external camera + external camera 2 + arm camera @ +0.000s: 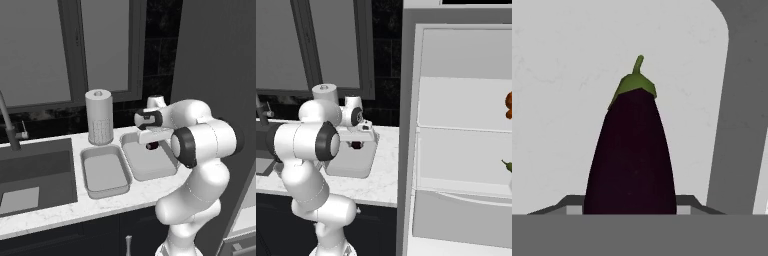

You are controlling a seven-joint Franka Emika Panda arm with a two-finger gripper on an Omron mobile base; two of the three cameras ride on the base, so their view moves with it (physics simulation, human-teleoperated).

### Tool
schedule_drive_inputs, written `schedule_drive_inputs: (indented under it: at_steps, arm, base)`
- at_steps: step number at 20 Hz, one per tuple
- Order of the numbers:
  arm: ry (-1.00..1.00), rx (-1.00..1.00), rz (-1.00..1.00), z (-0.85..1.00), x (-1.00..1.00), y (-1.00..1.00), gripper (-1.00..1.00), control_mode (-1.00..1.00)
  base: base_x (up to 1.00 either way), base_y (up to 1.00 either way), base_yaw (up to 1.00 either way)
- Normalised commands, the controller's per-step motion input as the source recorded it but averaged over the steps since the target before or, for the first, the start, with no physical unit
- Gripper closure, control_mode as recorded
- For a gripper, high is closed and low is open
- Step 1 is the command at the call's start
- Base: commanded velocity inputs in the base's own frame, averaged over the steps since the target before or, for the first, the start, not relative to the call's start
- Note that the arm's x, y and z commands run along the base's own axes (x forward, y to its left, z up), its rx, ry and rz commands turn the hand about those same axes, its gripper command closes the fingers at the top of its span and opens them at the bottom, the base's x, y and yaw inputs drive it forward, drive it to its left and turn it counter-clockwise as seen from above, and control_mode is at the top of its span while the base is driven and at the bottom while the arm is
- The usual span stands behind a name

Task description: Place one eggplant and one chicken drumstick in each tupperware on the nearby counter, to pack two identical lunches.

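Left base view first: I have the gripper (154, 145) hanging over the right-hand tupperware (167, 167), a dark purple eggplant (152, 146) just peeking out beneath the hand. The left tupperware (105, 172) sits just beside it on the counter (75, 210), bare inside. So two trays, side by side, both without food as far as I can see. A paper towel roll (99, 116) stands behind them, and the sink (35, 175) lies to the left.

Right base view now: the same hand (356, 145) sits above a tray (363, 167), and only a dark speck of eggplant (356, 145) shows. The fridge (456, 150) stands open on the right. At its far edge I spot one brown lump, probably a chicken drumstick (509, 106), and a green tip (507, 166) lower down that I can't name for sure.

Hand view: the eggplant (632, 155) is pinched between the jaws at its fat end, green stem pointing away, over the pale tray floor (557, 100). One eggplant counted in all.

I judge it firm, smooth-skinned and a bit slippery, with moderate weight. The broad body is the right place to hold it, since the taper toward the stem would let it squirt free.
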Motion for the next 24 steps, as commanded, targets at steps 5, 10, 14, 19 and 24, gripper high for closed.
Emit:
schedule_drive_inputs:
  at_steps: [5, 10, 14, 19, 24]
  arm:
    - [0.00, 0.00, 0.00, 0.02, -0.02, 0.00, -1.00, -1.00]
    - [0.00, 0.00, 0.00, 0.28, -0.22, 0.05, -1.00, -1.00]
    - [0.00, 0.00, 0.00, 0.69, -0.71, 0.09, -1.00, -1.00]
    - [0.00, 0.00, 0.00, 0.71, -1.00, 0.00, -1.00, -1.00]
    - [-0.02, 0.00, 0.00, 0.29, -1.00, 0.00, -1.00, -1.00]
  base:
    - [0.00, 0.00, 0.00]
    - [0.00, 0.00, 0.00]
    - [0.00, 0.00, 0.00]
    - [0.00, 0.00, 0.00]
    - [0.00, 0.00, 0.00]
